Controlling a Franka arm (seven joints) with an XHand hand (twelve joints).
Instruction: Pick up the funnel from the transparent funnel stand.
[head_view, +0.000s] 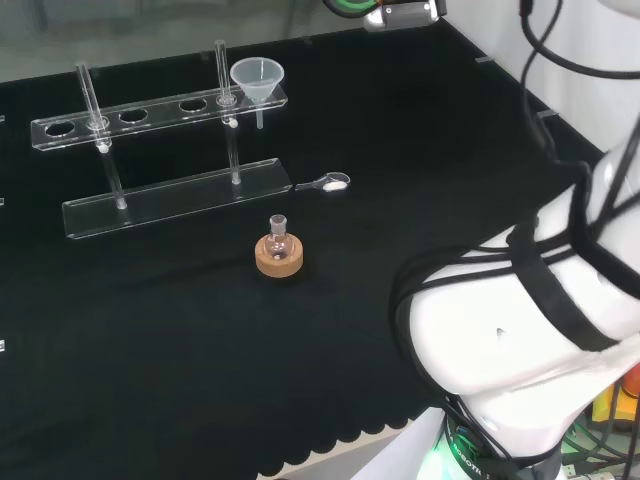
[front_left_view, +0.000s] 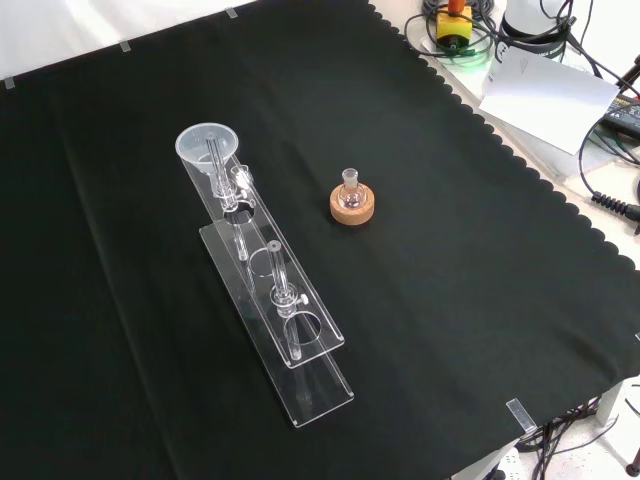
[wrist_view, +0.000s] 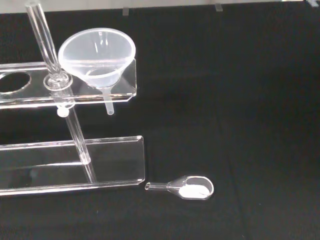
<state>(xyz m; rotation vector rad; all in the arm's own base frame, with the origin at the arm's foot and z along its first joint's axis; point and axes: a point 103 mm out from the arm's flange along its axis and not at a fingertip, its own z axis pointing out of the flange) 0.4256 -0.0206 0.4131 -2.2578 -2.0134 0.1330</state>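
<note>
A clear plastic funnel (head_view: 258, 80) sits upright in the end hole of the transparent funnel stand (head_view: 140, 115), at the stand's right end in the head view. Its stem hangs below the upper shelf, above the stand's base plate. In the front view the funnel (front_left_view: 208, 146) is at the far end of the stand (front_left_view: 300, 345). The wrist view looks at the funnel (wrist_view: 97, 55) from a distance, with the stand's shelf (wrist_view: 122, 87) and one clear post beside it. Nothing touches the funnel.
A small round flask on a cork ring (head_view: 279, 252) stands in front of the stand in the head view, and the flask (front_left_view: 351, 200) shows in the front view too. A clear scoop with white powder (head_view: 332, 183) (wrist_view: 192, 188) lies by the base plate's corner. The arm's white links (head_view: 520, 320) stand at the right.
</note>
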